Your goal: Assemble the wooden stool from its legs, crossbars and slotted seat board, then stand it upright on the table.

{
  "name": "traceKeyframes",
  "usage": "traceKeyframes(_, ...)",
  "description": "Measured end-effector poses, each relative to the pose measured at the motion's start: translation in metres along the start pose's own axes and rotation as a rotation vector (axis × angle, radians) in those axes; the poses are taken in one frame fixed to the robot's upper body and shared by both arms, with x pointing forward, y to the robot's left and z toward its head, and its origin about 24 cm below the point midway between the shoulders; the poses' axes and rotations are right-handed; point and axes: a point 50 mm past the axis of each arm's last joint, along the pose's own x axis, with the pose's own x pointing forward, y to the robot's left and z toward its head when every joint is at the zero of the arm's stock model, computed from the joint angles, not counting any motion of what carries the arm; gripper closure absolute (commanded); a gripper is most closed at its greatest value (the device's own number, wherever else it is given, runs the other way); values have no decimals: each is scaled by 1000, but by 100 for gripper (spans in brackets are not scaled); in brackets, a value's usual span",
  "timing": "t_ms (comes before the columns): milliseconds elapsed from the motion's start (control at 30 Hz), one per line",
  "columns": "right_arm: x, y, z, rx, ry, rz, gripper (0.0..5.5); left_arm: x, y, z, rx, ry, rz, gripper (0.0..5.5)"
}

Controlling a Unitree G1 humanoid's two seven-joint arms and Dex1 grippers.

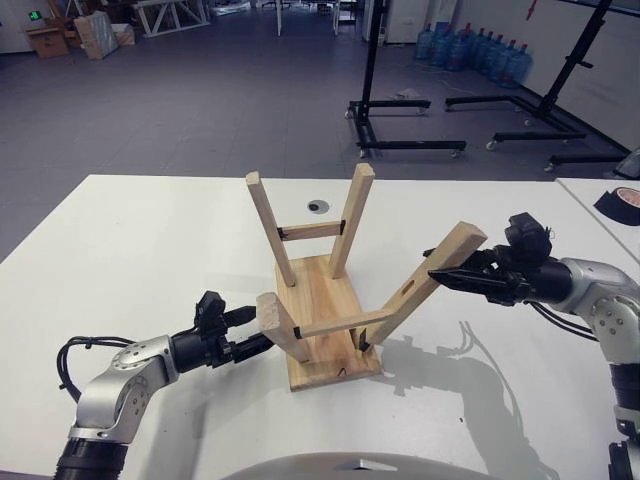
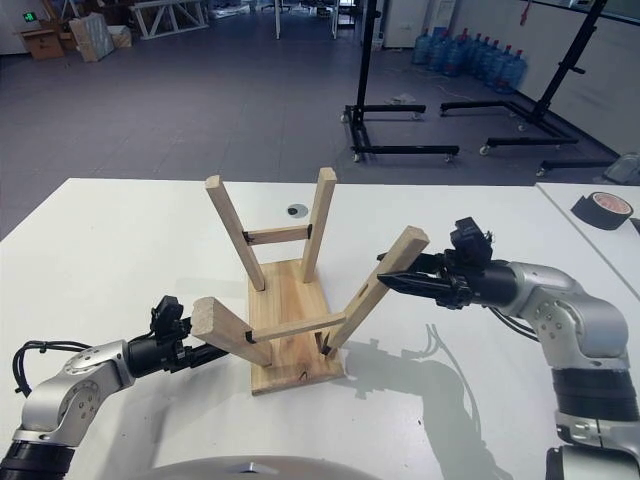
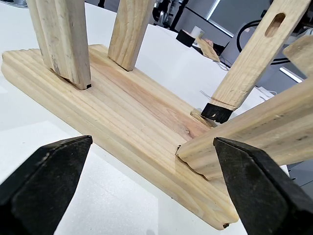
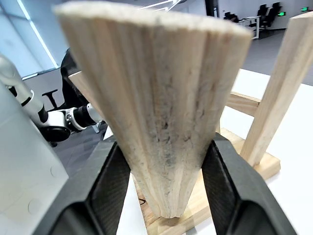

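Observation:
The slotted seat board (image 1: 322, 292) lies flat on the white table (image 1: 130, 250). Two legs (image 1: 270, 228) (image 1: 350, 220), joined by a crossbar (image 1: 312, 231), stand upright in its far end. A second pair leans splayed over the near end, with a crossbar (image 1: 335, 325) fixed only to the left leg. My right gripper (image 1: 440, 272) is shut on the top of the right leaning leg (image 1: 425, 285), seen between its fingers (image 4: 107, 191). My left gripper (image 1: 250, 332) is open, its fingertips at the left leaning leg (image 1: 280, 325), whose end (image 3: 254, 132) shows close to one finger (image 3: 259, 181).
A round hole (image 1: 318, 207) sits in the table behind the stool. A black tape roll (image 1: 622, 203) lies on the neighbouring table at the right. Black wheeled racks (image 1: 400, 110) stand on the floor beyond the far edge.

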Motion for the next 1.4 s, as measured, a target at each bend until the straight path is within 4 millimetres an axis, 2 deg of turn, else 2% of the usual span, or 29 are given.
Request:
traceKeyframes(733,23,-16,6,-71,66,173,347,5,1,-4,-1,17,-20,95)
traceKeyframes(1167,35,-25,23,-142,210,258,347,5,-1,-7,-10,25,-33,95)
traceKeyframes(1400,44,-29,29,-198,228,285,347,6,-1,-8,-13,30,-39,95)
